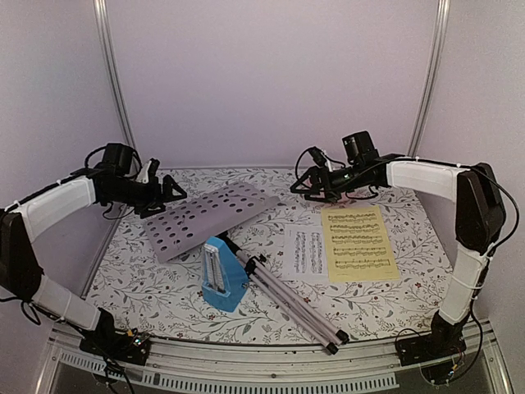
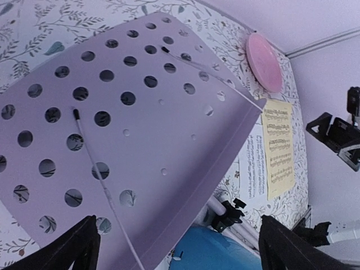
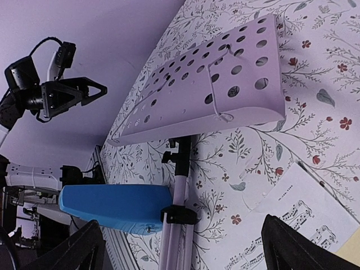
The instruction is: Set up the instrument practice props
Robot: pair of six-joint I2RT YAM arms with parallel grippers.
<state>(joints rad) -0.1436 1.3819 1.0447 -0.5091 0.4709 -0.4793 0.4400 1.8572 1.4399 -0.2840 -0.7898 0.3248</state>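
Stand: the music stand (image 1: 209, 217) lay flat on the table (image 1: 156, 300), with its folded tripod legs (image 1: 291, 300) pointing at the near edge.
Left gripper (image 1: 168, 193): jaws wide and empty, just beside the stand's left end.
Right gripper (image 1: 305, 187): jaws wide and empty, beyond the stand's right end.
Other props: the metronome (image 1: 220, 275) sat against the stand's pole. The white sheet (image 1: 306, 253) and yellow sheet (image 1: 359, 243) lay flat to the stand's right.
Step, judged: raising the stand. One grip on the desk lip and one on the pole would have steadied it.
Room: the metronome crowded the pole. Open table lay behind the stand, ending at the back wall.
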